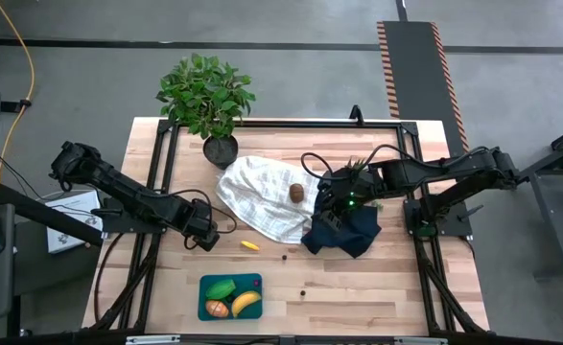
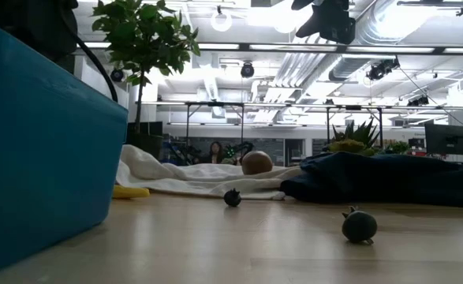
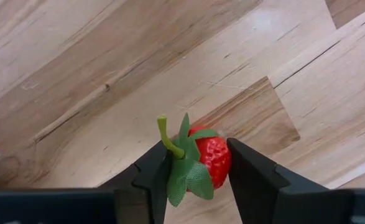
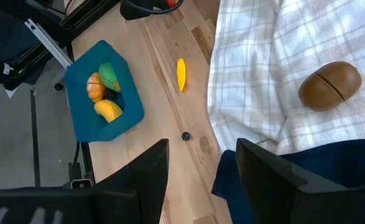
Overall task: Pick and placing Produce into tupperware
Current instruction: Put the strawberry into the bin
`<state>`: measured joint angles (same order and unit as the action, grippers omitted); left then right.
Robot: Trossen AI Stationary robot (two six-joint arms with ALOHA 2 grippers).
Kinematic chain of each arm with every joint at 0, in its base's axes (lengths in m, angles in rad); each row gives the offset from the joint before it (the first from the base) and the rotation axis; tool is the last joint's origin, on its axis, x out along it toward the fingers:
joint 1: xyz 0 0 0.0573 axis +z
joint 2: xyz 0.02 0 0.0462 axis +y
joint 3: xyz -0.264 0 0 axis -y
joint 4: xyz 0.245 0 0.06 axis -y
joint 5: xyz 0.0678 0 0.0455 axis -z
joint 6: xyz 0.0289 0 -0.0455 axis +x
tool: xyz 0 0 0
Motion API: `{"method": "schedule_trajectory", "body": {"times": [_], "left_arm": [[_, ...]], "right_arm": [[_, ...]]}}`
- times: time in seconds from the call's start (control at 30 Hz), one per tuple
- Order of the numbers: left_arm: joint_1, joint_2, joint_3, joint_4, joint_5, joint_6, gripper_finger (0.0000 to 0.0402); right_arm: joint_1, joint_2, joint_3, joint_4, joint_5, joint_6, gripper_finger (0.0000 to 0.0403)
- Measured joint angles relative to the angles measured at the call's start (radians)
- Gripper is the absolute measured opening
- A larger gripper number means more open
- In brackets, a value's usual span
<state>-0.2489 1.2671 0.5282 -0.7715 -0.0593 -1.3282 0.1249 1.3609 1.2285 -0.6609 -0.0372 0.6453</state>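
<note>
The left tool (image 3: pixel 198 171) is clamping a red, dimpled strawberry (image 3: pixel 210 160) with a green leafy cap, above the pale plank worktop (image 3: pixel 107 74). The right tool (image 4: pixel 198 168) is hovering with fingers apart over the crumpled navy cloth (image 1: pixel 346 230). A smooth brown kiwi (image 1: pixel 297 193) is lying on the checked white cloth (image 1: pixel 262 196); a slim yellow piece (image 1: pixel 249 245) is lying on bare wood nearby. The teal, round-cornered tupperware (image 1: pixel 252 282) is holding banana, green and orange pieces.
</note>
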Motion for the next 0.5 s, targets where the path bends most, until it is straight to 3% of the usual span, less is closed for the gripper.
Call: {"method": "schedule_trajectory", "body": {"times": [0.5], "left_arm": [[0.000,0.000,0.000,0.003,0.014,0.022,0.0125]], "right_arm": [[0.000,0.000,0.000,0.000,0.000,-0.017,0.0179]]}}
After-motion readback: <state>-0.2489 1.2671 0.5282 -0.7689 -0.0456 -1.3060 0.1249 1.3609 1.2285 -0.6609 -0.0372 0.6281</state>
